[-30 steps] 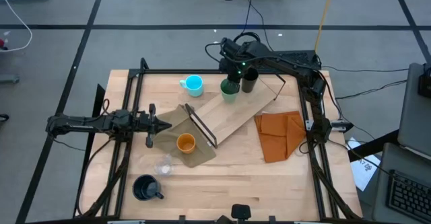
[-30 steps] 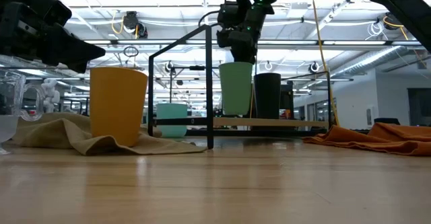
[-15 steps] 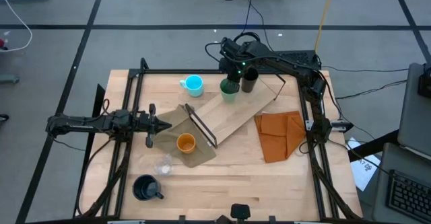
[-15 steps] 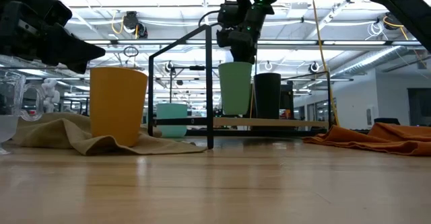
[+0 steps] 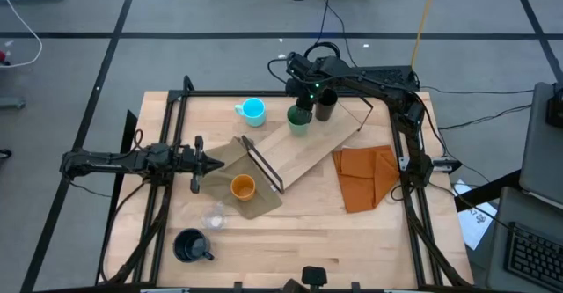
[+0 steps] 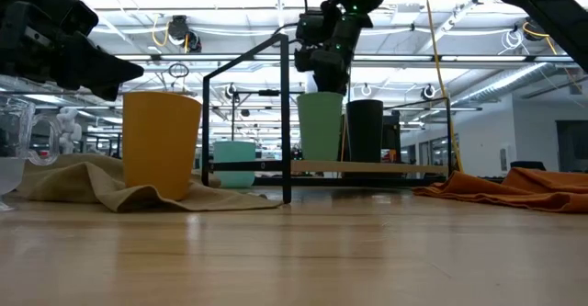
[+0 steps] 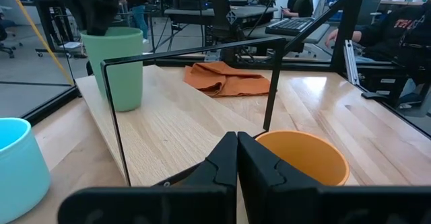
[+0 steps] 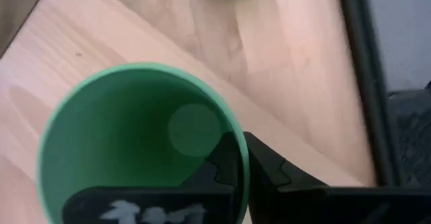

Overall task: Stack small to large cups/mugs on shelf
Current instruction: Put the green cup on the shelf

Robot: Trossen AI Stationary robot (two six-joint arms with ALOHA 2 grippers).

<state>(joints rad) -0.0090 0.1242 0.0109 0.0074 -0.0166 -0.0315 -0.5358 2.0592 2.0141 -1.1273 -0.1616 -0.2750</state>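
Green cup (image 5: 299,121) at shelf (image 5: 308,148) edge, touching black tumbler (image 5: 325,108).

overhead and table-level views, sharing green cup (image 5: 299,121)

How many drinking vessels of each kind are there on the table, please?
Handled mugs: 3, cyan plastic mug, dark navy mug, clear mug
Handleless cups: 3, green plastic cup, black tumbler, orange plastic cup
Total: 6

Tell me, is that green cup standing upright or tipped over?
Upright: the green cup stands with its base on the shelf, its open mouth facing up in the right wrist view.
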